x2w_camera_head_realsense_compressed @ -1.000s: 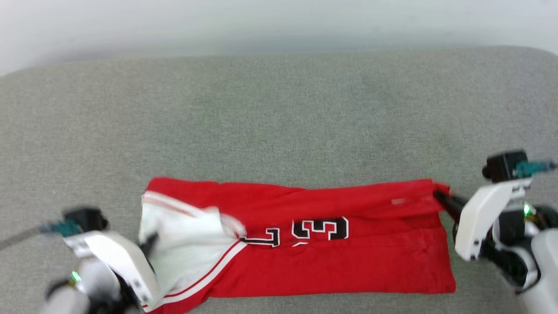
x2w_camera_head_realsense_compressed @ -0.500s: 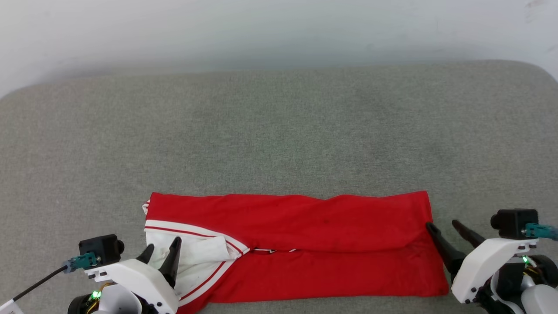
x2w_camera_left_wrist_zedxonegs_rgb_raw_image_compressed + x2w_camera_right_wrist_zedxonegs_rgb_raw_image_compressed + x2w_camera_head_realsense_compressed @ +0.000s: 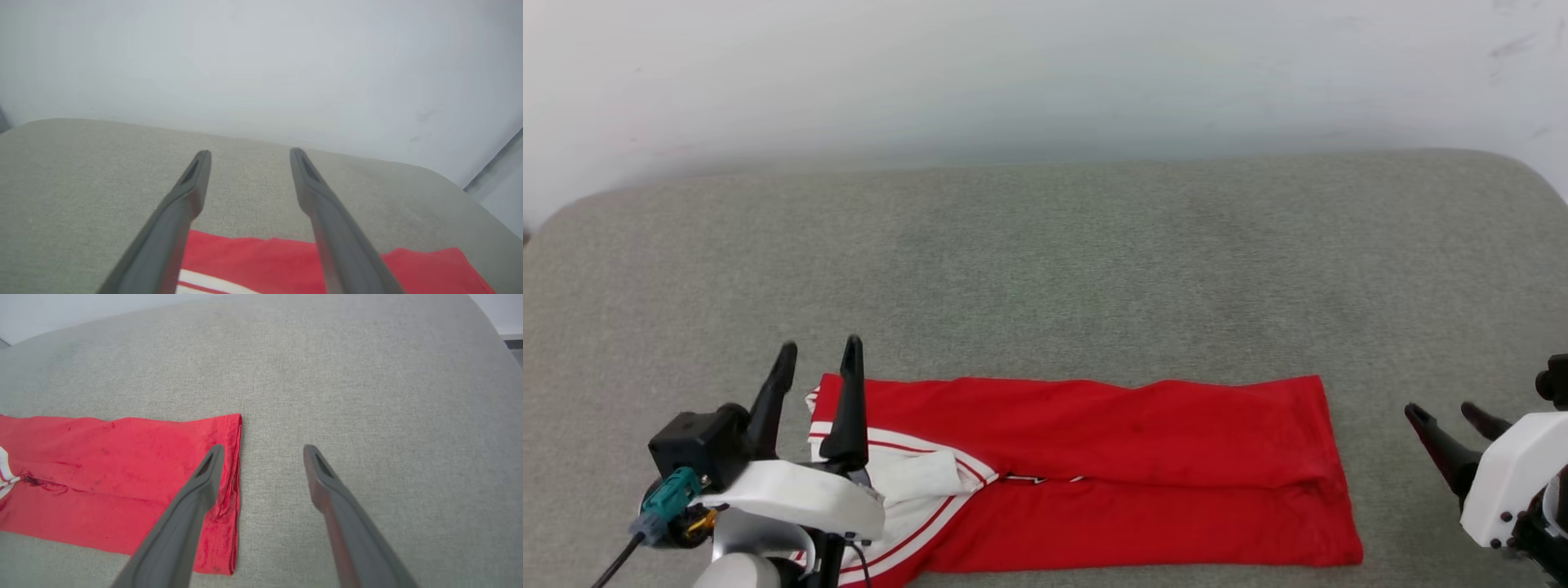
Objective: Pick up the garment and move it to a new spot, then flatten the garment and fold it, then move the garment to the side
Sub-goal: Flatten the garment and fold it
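Garment [image 3: 1111,457]: a red jersey lying as a long, narrow band along the front edge of the grey cushion [image 3: 1045,261], running left to right. The far long edge is doubled over toward you. Only a sliver of black print shows at the seam of that flap. The white sleeve [image 3: 915,474] with its striped trim lies bunched at the left end, and the plain hem squares off the right end. A few soft ridges show along the fold, otherwise it lies fairly flat.

Left gripper [image 3: 818,343]: it hovers over the garment's far-left corner with its fingers spread and nothing between them, pointing toward the wall [image 3: 1045,73].

Right gripper [image 3: 1440,407]: it is off the hem, over bare cushion near the front right corner. Its fingers are also spread and empty.

Step, as I judge it: you are mid-fold. The lengthwise fold looks set, the crosswise fold is not yet made, and the move aside remains after that.

The next move probably calls for taking one short end by both its corners, pinching every layer. Then carry it over the other end and lay it down with the edges matched. Tuck in the loose sleeve first, or it may spill out.
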